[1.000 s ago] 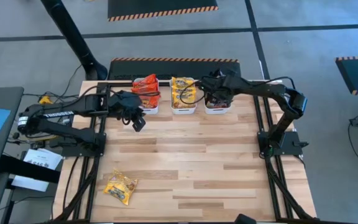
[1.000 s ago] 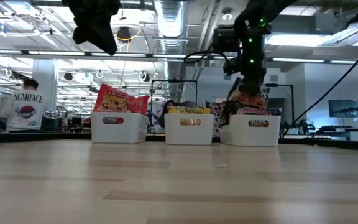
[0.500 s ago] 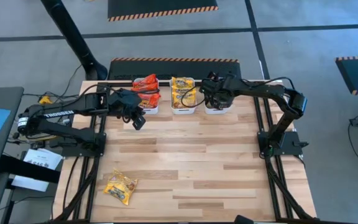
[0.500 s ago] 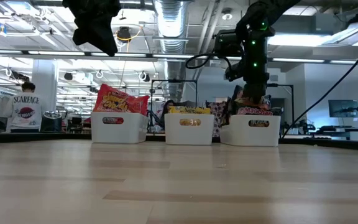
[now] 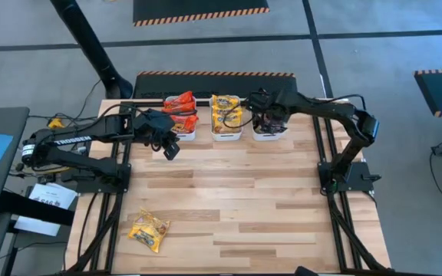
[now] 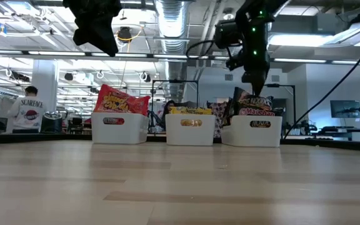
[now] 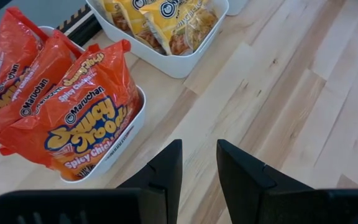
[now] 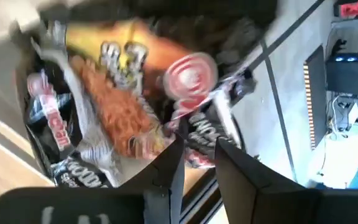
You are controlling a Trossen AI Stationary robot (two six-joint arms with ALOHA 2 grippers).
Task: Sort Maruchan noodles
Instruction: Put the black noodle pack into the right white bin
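**Op 1:** Since we go by size, we start with the table (image 5: 229, 207), then the 3 white tubs along its far edge: red packets (image 5: 181, 107) in the left tub (image 5: 184, 135), yellow packets (image 5: 226, 111) in the middle tub (image 5: 227, 136), dark packets (image 6: 253, 106) in the right tub (image 6: 252, 132).

**Op 2:** And we count 1 stray yellow packet (image 5: 150, 230) lying flat near the front left corner, well apart from every tub.

**Op 1:** That is the relation we care about. It lies toward the front edge from the left gripper (image 5: 171, 151), which hangs above the boards just in front of the red tub. The right gripper (image 5: 261, 123) sits over the dark tub, much farther off. So we judge the left arm the nearer one.

**Op 2:** Long axis?

**Op 1:** We read it as slanted, running from the front left toward the back right, not square to the table edge.

**Op 2:** Finger states?

**Op 1:** The left gripper's fingers (image 7: 166, 171) stand partly apart, nothing between them. The right gripper's fingers (image 8: 166, 171) show a narrow gap above the dark packets; we see nothing gripped.
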